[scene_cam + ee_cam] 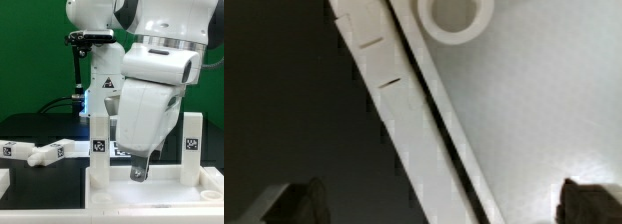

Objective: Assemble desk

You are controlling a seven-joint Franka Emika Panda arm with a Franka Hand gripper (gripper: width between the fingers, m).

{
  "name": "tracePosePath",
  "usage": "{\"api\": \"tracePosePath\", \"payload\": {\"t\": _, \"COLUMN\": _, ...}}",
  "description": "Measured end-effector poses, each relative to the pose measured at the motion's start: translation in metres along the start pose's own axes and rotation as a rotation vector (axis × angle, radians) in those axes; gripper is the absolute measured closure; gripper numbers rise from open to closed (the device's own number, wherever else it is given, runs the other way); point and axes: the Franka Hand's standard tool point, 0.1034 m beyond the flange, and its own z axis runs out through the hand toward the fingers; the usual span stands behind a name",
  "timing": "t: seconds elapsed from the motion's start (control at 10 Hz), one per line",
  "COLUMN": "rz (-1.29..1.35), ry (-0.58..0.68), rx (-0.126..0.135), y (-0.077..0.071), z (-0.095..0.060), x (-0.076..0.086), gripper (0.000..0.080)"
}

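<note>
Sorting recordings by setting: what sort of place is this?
Likely a robotics lab: large white robot arm, white plastic tag-bearing desk legs on a black table, green backdrop.

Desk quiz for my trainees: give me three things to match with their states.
Things:
1. rightmost leg in the exterior view
2. leftmost leg in the exterior view
3. fingers

States:
A. spread apart, holding nothing
B. standing on the tabletop
C. lying on the black table

Pairs: 1-B, 2-C, 3-A.
</note>
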Motion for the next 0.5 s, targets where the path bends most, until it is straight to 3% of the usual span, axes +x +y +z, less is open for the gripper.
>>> {"api": "tracePosePath", "payload": {"t": 0.1, "rz": 0.063, "ry": -0.002, "rx": 0.016, "y": 0.001, "z": -0.001, "x": -0.005, "gripper": 0.0151}}
{"api": "tracePosePath", "payload": {"t": 0.2, "rz": 0.146, "ry": -0.008, "rx": 0.041, "y": 0.007, "z": -0.01, "x": -0.022, "gripper": 0.0151}}
{"api": "tracePosePath", "payload": {"t": 0.5, "rz": 0.323, "ry": -0.049, "rx": 0.107, "y": 0.022, "z": -0.047, "x": -0.086, "gripper": 0.0151}}
